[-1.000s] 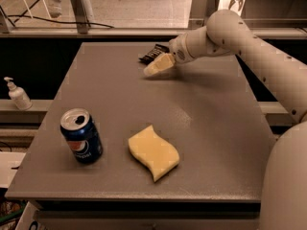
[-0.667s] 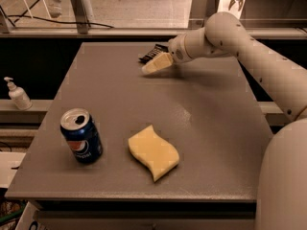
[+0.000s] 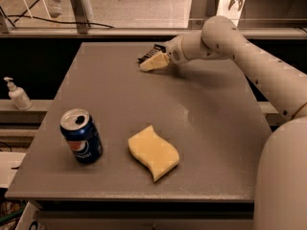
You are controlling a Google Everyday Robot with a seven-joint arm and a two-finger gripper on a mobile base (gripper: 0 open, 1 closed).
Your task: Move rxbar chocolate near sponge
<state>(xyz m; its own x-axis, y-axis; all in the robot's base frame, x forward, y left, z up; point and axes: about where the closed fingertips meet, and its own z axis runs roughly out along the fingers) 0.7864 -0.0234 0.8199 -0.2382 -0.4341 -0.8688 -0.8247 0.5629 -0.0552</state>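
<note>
The pale yellow sponge (image 3: 153,152) with wavy edges lies flat on the near middle of the grey table (image 3: 211,123). My gripper (image 3: 151,61) is at the far side of the table, low over the surface, reaching in from the right. A small black piece with faint white print, apparently the rxbar chocolate (image 3: 147,55), shows right at the gripper's tip, mostly hidden by it. I cannot tell whether the bar is held or lies on the table. The gripper is far from the sponge.
A blue soda can (image 3: 81,136) stands upright at the near left, left of the sponge. A white pump bottle (image 3: 18,95) stands on a ledge off the table's left edge. My arm (image 3: 249,61) spans the right side.
The gripper has shifted slightly to the left along the far side of the table. The sponge and the can have not moved.
</note>
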